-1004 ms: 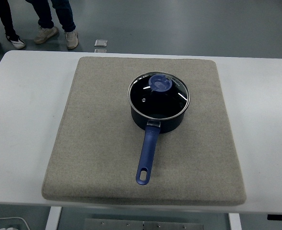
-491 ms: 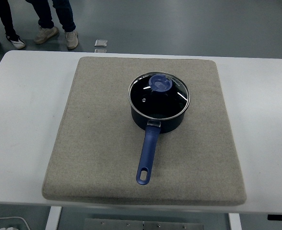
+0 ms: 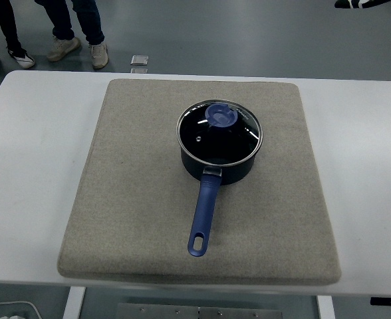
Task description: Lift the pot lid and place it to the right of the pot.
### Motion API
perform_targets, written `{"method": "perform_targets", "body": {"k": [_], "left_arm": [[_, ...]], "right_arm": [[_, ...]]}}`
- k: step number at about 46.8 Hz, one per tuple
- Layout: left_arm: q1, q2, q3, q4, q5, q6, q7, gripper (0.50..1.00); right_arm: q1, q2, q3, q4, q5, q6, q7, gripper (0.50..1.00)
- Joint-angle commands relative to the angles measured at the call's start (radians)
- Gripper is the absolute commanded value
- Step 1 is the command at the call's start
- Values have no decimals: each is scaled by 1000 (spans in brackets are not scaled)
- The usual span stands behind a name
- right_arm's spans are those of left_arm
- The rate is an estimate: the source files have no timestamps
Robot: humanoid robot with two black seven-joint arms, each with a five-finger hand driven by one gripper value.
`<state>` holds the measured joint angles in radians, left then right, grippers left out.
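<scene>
A dark blue saucepan (image 3: 219,166) stands near the middle of a beige mat (image 3: 142,199). Its long blue handle (image 3: 204,216) points toward the table's near edge. A glass lid (image 3: 219,132) with a metal rim and a blue knob (image 3: 221,115) sits on the pot. Neither of my hands shows in the head view.
The mat lies on a white table (image 3: 36,146). To the right of the pot the mat (image 3: 295,173) is bare. Beyond the table's far edge, people's legs and shoes (image 3: 76,40) stand at the top left, and a shoe (image 3: 362,4) shows at the top right.
A shoe has come into view at the top right corner. The pot and lid have not moved.
</scene>
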<state>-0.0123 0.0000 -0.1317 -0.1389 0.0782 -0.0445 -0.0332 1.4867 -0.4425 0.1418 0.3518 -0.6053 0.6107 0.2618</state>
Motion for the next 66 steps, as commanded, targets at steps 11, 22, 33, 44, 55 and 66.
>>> {"method": "perform_targets", "body": {"k": [11, 22, 33, 44, 55, 66], "left_arm": [[0, 0, 0, 1, 0, 0, -1, 1000], [0, 0, 0, 1, 0, 0, -1, 1000], [0, 0, 0, 1, 0, 0, -1, 1000], [0, 0, 0, 1, 0, 0, 1, 1000], [0, 0, 0, 1, 0, 0, -1, 1000], [0, 0, 0, -1, 0, 0, -1, 1000]], "right_arm": [[55, -30, -2, 193, -154, 0, 7, 903], [64, -36, -1, 300, -249, 0, 13, 903], [69, -35, 4, 328, -288, 0, 10, 903], [46, -22, 4, 308, -280, 0, 4, 903], [20, -19, -2, 308, -183, 0, 2, 903], [24, -21, -4, 319, -180, 0, -1, 903]]}}
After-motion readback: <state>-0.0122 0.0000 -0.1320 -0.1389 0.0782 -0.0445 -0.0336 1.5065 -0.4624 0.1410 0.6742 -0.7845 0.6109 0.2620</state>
